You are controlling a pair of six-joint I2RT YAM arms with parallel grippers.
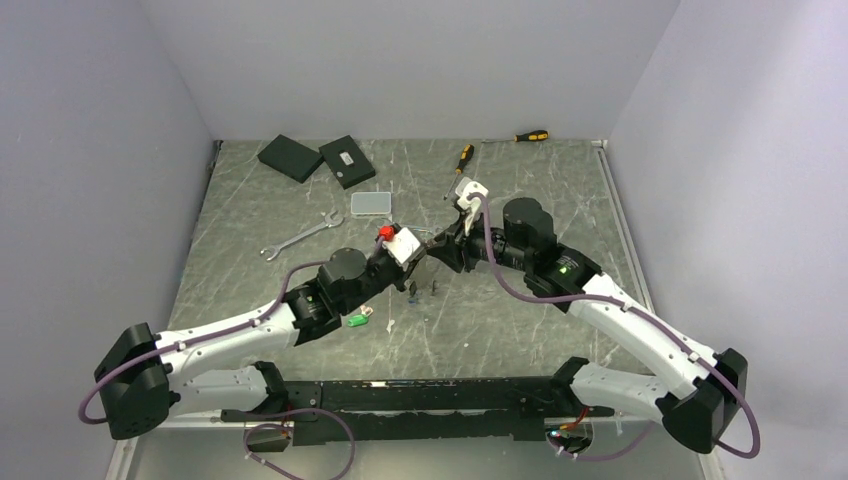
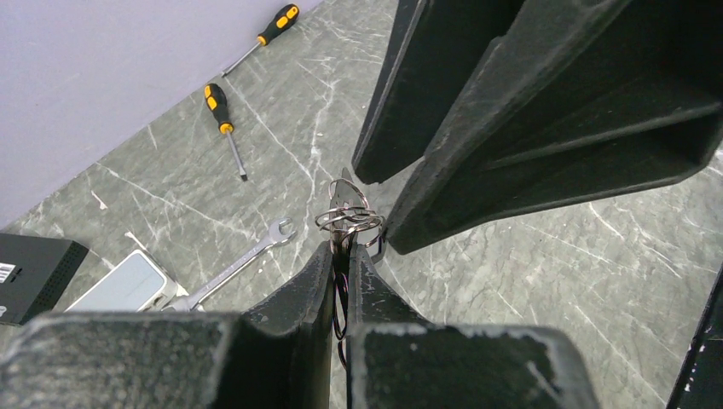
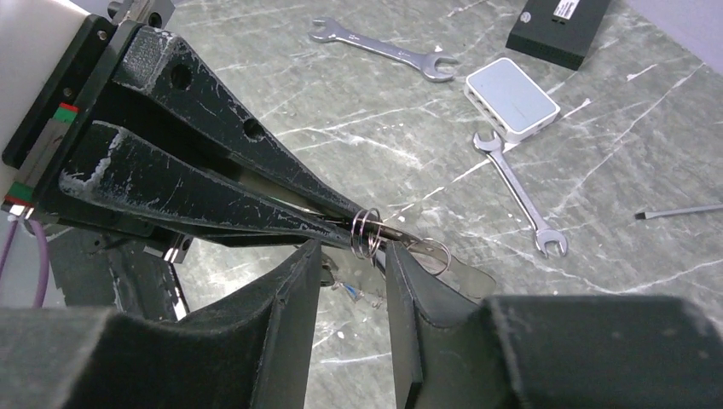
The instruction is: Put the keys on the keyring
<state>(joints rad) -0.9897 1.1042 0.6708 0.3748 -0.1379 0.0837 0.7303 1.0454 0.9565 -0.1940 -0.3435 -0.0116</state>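
Your left fingers [image 2: 307,290] are pinched shut on the keyring [image 2: 349,220], gripping its wire right at their tips. The ring's coils sit stacked just past those tips. A flat silver key [image 3: 456,274] hangs off it by a smaller loop. Its long axis runs on in line with your left fingers, blade pointing away from their tips.

Your right fingers [image 3: 290,307] are parted to a narrow gap, and the ring sits at the mouth of that gap. Can't tell whether they touch it.

All of this is held up over the middle of the counter [image 1: 500,330].

Below, toward the near edge by your left arm, a green-tagged key [image 1: 357,320] lies flat, long axis roughly along that edge.

Further out are spanners [image 3: 520,192] and a clear box [image 3: 511,98] left of centre, and two screwdrivers [image 2: 223,115] toward the far edge.
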